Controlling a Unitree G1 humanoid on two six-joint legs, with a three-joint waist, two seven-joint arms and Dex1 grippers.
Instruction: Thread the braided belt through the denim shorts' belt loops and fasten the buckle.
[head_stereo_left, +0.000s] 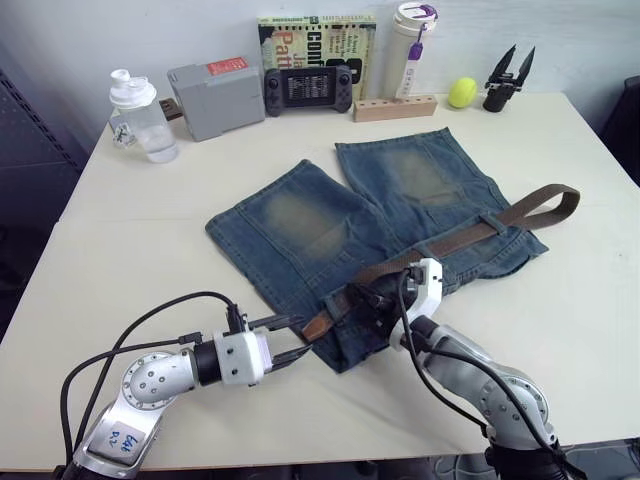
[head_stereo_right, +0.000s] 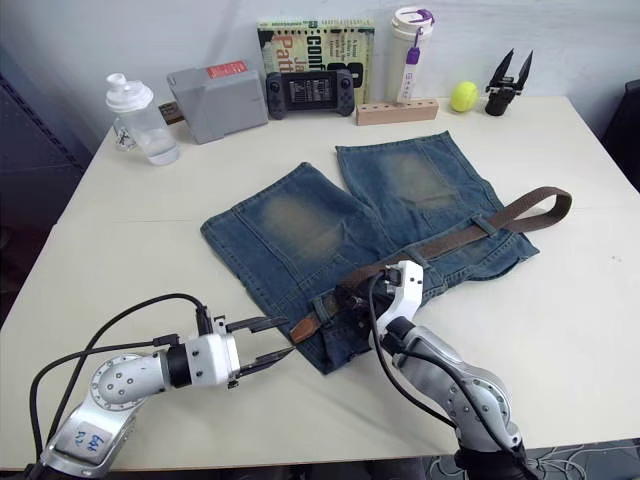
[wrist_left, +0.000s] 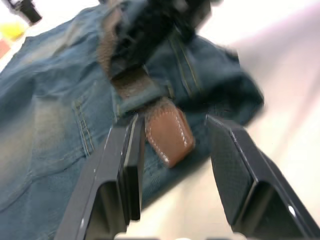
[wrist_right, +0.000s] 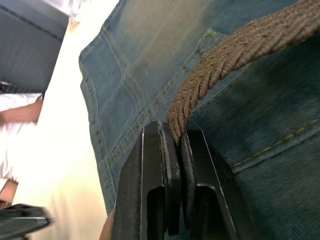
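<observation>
Cream-coloured bench (head_stereo_left: 120, 250) carries the whole scene, backed by a pale wall. Nearest the camera, the left arm lies low and almost flat over the bench, forearm pointing toward the shorts' waistband; its left claw (head_stereo_left: 287, 340) is spread open, fingers either side of the belt's tan leather end (wrist_left: 169, 135) without touching it. The right arm comes in bent at the elbow, wrist raised, and its right claw (wrist_right: 175, 145) is pinched closed on the braided belt (head_stereo_left: 470, 233) where the strap crosses the waistband near the corner of the denim shorts (head_stereo_left: 330, 225).

From that grip the belt runs diagonally away along the waistband, passes under a belt loop (head_stereo_left: 487, 221), and ends in a curved bend hanging past the shorts' far right edge onto the bench. The shorts lie flat, legs pointing away, pale worn patches on both.

Along the far edge stand a clear shaker bottle (head_stereo_left: 140, 115), a grey box (head_stereo_left: 212, 97), a handheld game console (head_stereo_left: 307, 89) leaning against a book (head_stereo_left: 315, 40), a wooden block (head_stereo_left: 395, 107), a white tumbler (head_stereo_left: 412, 45), a yellow-green ball (head_stereo_left: 462, 92) and a spare black gripper (head_stereo_left: 508, 78).
</observation>
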